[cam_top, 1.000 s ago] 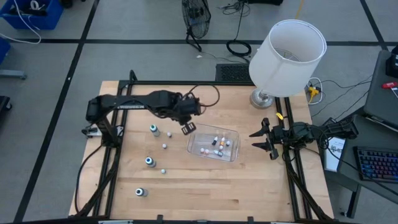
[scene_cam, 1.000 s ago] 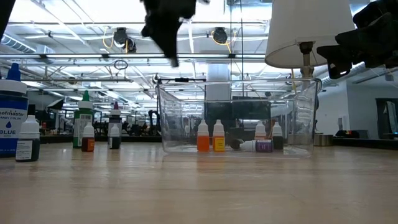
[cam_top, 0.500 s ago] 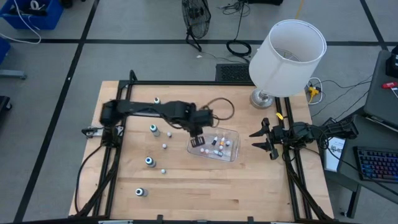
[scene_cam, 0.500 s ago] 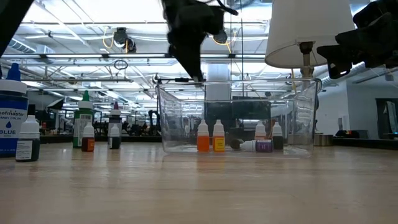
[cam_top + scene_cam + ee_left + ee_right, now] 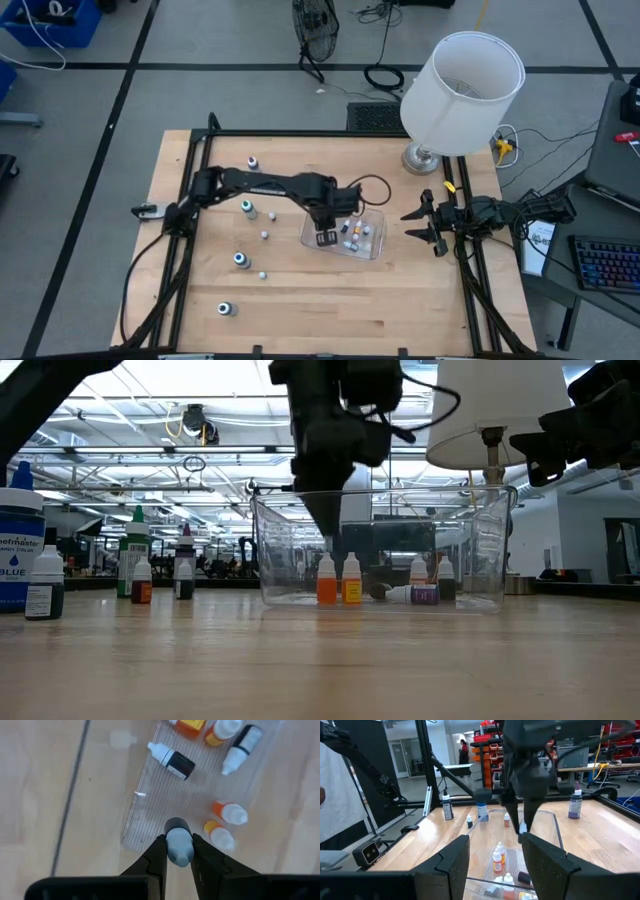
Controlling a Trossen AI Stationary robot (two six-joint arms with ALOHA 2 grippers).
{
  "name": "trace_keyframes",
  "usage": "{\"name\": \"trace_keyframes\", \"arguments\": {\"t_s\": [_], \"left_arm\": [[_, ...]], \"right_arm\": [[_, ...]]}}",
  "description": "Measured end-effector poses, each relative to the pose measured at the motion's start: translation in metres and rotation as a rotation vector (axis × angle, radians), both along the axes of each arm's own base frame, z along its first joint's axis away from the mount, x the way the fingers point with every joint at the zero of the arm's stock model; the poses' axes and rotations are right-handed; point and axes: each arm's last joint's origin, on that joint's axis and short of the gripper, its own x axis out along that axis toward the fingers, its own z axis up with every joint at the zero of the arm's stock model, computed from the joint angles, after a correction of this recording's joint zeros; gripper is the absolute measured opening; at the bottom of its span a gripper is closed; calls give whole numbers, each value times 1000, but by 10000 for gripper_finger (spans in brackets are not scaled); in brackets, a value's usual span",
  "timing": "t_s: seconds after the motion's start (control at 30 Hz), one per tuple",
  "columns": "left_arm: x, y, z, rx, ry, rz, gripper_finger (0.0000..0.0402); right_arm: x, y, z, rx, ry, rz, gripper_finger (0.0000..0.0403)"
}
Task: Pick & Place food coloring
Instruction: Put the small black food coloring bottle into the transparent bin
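Note:
My left gripper [image 5: 325,238] hangs over the near-left corner of the clear tub [image 5: 375,250], fingers pointing down, shut on a tiny food coloring bottle [image 5: 178,845]. In the low view the fingers [image 5: 328,530] reach below the tub's rim. Several small bottles are inside the tub: two orange ones [image 5: 327,580] standing, a dark one [image 5: 172,761] lying on its side. More bottles [image 5: 247,208] [image 5: 241,260] [image 5: 226,309] stand on the wood left of the tub. My right gripper [image 5: 437,225] waits open at the table's right edge. My left gripper pinches the bottle between its two fingers, on the pale grey-blue part [image 5: 179,851]. It comes from above, pointing down. The bottle is lifted clear and held upright, with its dark end [image 5: 177,825] toward the tub's floor.
A white lamp [image 5: 460,90] stands on its base [image 5: 425,158] at the far right corner. Another bottle [image 5: 252,161] stands near the far edge. In the low view, larger bottles [image 5: 20,550] stand at the left. Bare wood lies near of the tub.
My left gripper has carried the bottle from just left of the tub toward the right and near edge, over the tub's corner, and has come down until its fingers are below the rim. The right arm has kept still.

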Motion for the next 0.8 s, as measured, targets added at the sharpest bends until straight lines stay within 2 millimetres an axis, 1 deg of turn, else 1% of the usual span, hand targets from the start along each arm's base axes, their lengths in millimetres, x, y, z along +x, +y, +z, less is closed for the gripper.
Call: {"name": "trace_keyframes", "arguments": {"t_s": [0.13,0.27,0.4,0.57,0.63,0.8], "left_arm": [[5,1,-19,-1,43,1,65],[8,1,-33,-3,72,3,64],[11,1,-41,-2,84,4,64],[12,1,-44,-4,85,30,64],[11,1,-44,-7,87,44,78],[11,-2,-43,-7,86,38,154]], "right_arm": [[0,0,0,0,0,0,169],[0,0,0,0,0,0,169],[0,0,0,-1,1,0,169],[0,0,0,0,2,1,169],[0,0,0,0,1,1,169],[0,0,0,-1,1,1,169]]}}
